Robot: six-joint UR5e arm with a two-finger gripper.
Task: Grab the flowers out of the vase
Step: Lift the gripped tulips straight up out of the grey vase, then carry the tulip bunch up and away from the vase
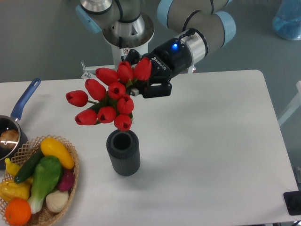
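The flowers (110,96), a bunch of red tulip buds with green leaves, hang in the air just above the vase (123,153), clear of its mouth. My gripper (141,84) is shut on the bunch at its right side, with the black fingers partly hidden behind the buds. The vase is a short dark grey ribbed cylinder standing upright on the white table, its round mouth open and empty.
A wicker basket (70,186) of colourful fruit and vegetables sits at the front left. A blue-handled saucepan (14,127) lies at the left edge. The arm's base (124,33) stands behind the table.
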